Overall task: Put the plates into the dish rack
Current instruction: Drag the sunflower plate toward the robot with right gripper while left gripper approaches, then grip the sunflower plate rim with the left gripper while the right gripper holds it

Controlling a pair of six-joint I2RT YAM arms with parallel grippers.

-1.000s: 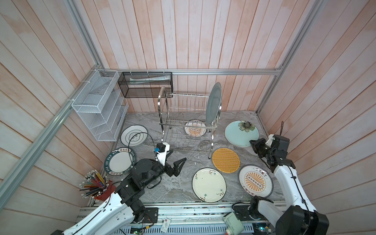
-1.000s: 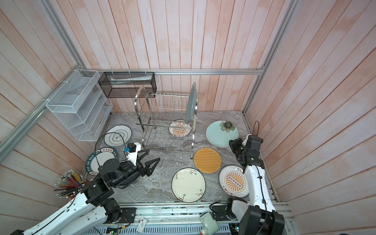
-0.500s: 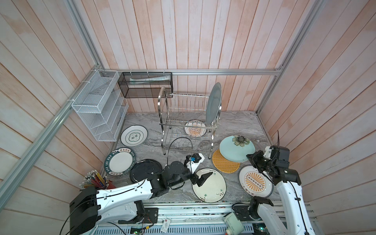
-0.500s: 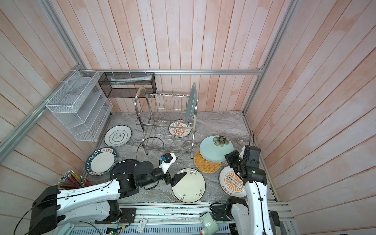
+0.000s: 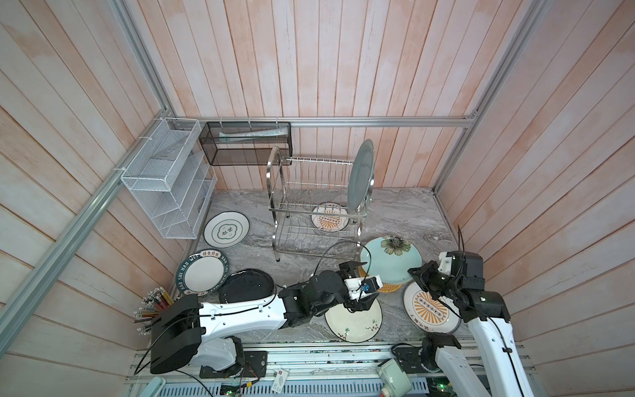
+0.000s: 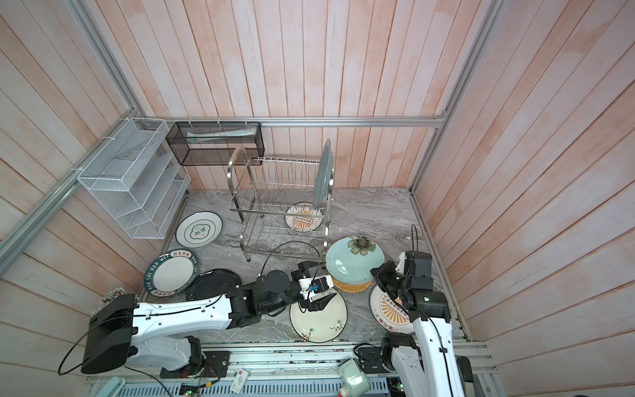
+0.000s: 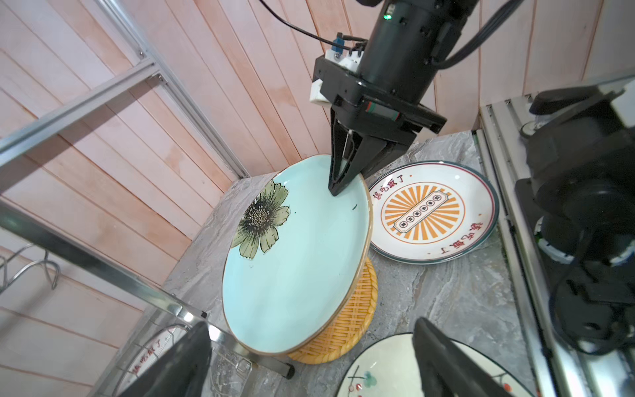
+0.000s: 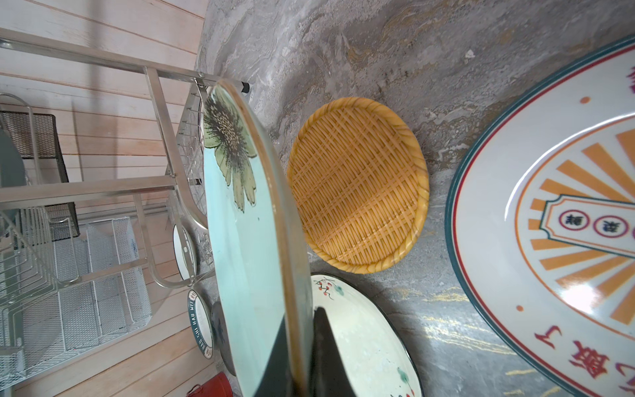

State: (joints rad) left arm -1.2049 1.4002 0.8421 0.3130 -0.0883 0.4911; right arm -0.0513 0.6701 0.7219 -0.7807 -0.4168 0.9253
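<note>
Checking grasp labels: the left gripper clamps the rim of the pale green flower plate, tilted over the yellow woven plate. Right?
No: the right gripper clamps the rim of the pale green flower plate, tilted over the yellow woven plate; the left wrist view shows it.

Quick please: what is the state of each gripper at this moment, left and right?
Left gripper: open, holding nothing.
Right gripper: closed on the rim of the pale blue flower plate.
</note>
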